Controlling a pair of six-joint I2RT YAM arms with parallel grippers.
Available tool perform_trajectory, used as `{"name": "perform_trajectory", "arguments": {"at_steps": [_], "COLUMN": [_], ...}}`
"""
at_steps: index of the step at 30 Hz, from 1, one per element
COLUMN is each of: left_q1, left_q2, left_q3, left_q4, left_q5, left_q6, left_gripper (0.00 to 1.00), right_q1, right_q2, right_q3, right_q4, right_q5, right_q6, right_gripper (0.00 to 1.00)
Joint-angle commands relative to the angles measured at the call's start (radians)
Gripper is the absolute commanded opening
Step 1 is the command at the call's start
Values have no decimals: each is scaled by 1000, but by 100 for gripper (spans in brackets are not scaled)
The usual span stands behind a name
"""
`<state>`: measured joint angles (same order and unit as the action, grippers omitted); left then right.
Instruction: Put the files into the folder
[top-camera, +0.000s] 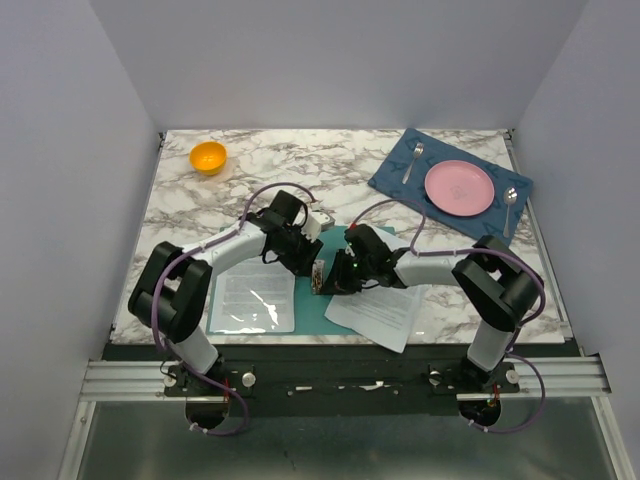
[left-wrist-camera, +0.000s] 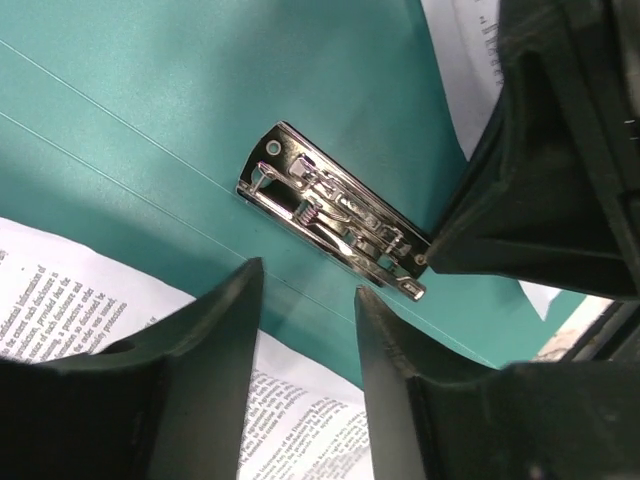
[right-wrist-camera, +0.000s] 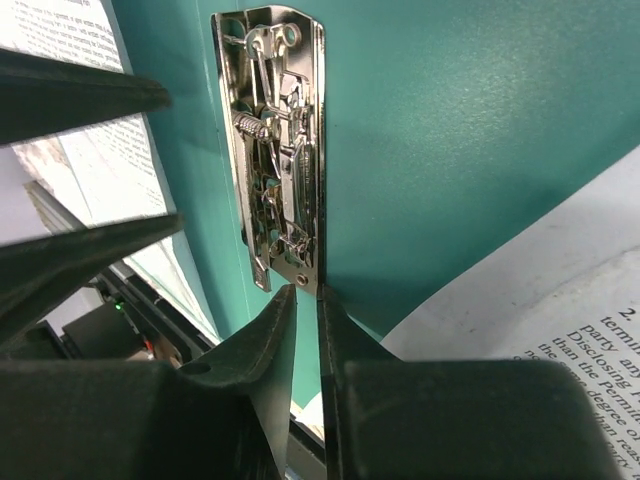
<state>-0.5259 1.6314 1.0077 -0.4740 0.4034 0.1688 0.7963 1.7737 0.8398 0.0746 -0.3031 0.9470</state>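
The teal folder (top-camera: 322, 308) lies open on the marble table between my arms, its metal clip (left-wrist-camera: 335, 215) on the inner face. One of the files (top-camera: 252, 300) rests on its left half and another (top-camera: 385, 312) overlaps its right edge. My left gripper (left-wrist-camera: 305, 295) hovers just short of the clip, open, with only folder (left-wrist-camera: 200, 100) and printed paper (left-wrist-camera: 60, 300) beneath the gap. My right gripper (right-wrist-camera: 308, 292) is nearly closed, its tips at the lower corner of the clip (right-wrist-camera: 280, 150). The right gripper (left-wrist-camera: 540, 180) also fills the right of the left wrist view, touching the clip's end.
An orange bowl (top-camera: 208, 157) sits at the back left. A dark blue placemat (top-camera: 400, 170) at the back right carries a pink plate (top-camera: 459, 187), a fork (top-camera: 412, 160) and a spoon (top-camera: 510, 205). Both arms crowd the near middle.
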Motion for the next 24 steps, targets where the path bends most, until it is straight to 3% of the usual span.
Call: {"name": "perform_trajectory", "arguments": {"at_steps": [1,6,17,24], "left_q1": [-8,-31,-42,-20], "left_q2": [42,82,189,116], "left_q3": [31,38,120,144], "left_q4": [17,25,32,-6], "left_q5": [-37,-101,-158,-192], "left_q6": [-6,12,17,14], "left_gripper": [47,34,33,36], "right_q1": [-5,-5,-52,-117], "right_q2": [41,56,158,190], "right_q3": [-54,-67,-21,-22], "right_q4": [14,27,30,25], "right_q5": [24,30,30,25], "right_q6": [47,65,88,70], "right_gripper": [22,20,17,16]}}
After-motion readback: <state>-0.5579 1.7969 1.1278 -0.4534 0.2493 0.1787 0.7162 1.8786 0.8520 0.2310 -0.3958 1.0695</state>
